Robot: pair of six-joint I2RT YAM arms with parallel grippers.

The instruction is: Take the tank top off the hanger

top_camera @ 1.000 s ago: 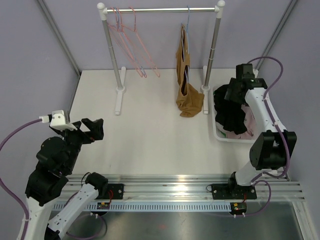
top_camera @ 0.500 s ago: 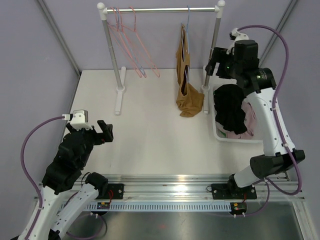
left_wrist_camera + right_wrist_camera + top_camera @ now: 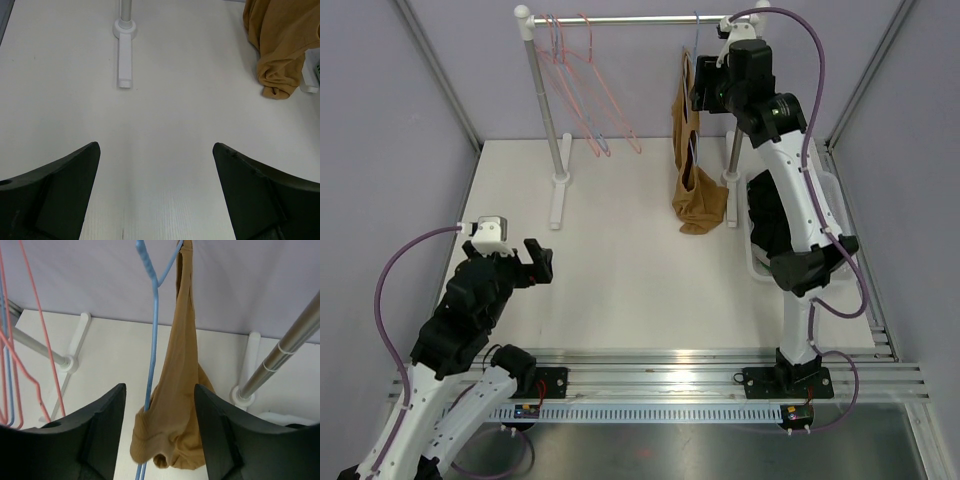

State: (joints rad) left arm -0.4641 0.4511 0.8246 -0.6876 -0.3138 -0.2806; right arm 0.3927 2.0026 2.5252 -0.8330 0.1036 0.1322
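A tan tank top hangs by one strap from a blue hanger on the rail, its lower part bunched on the table. My right gripper is up high beside the strap, open. In the right wrist view the blue hanger and the tank top hang between and beyond the fingers of this gripper, which touch neither. My left gripper hovers open over the table at the near left. In its own view this gripper is empty, with the tank top far off at the upper right.
A white clothes rack stands at the back, its posts on feet. Several empty pink hangers hang at its left end. A white basket holding dark clothes sits at the right, partly behind my right arm.
My right arm has risen from over the basket and swung left to the rail beside the hanging tank top. My left arm has crept down and to the right.
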